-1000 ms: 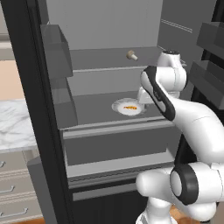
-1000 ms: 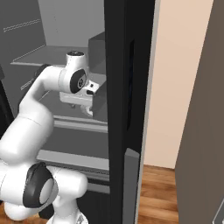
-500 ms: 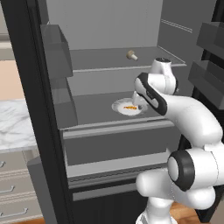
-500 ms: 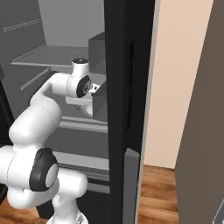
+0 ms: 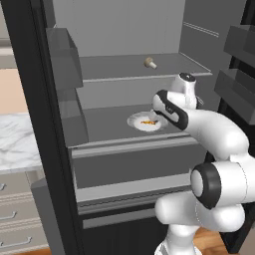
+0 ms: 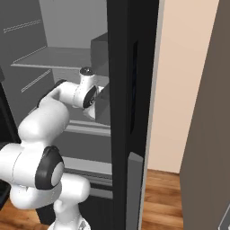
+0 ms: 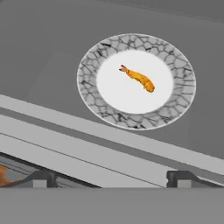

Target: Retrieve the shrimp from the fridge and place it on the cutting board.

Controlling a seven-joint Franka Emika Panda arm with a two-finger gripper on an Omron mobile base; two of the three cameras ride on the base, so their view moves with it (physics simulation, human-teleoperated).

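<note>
— Grey shelves, grey walls, black frame: that fridge [image 5: 124,74] stands wide open, with a marble counter [image 5: 17,144] off to its left. See the shrimp [image 7: 138,78]?

— Yes. Tiny, curved, bright orange, with a thin tail end pointing up-left in the hand view. It lies in the white middle of a round plate [image 7: 175,105] whose rim has a grey crackle pattern.

— And where does the plate sit?

— On the middle shelf [image 5: 107,127], toward its front edge. From the left base view the shrimp [image 5: 148,121] is just an orange fleck on the plate [image 5: 139,124]. A small beige mushroom [image 5: 149,63] sits one shelf higher, well apart from it.

— What about the gripper [image 7: 112,178]?

— Its jaws are spread wide, nothing between them, one tip low at each side of the hand view. They hang above the shelf's front edge, short of the plate, not touching it.

— Anything different from a moment ago?

— The arm has reached further in. Its wrist [image 5: 182,92] now sits over the plate's right side, closer to the shelf than half a second back. Plate, shrimp and mushroom have not shifted.
</note>
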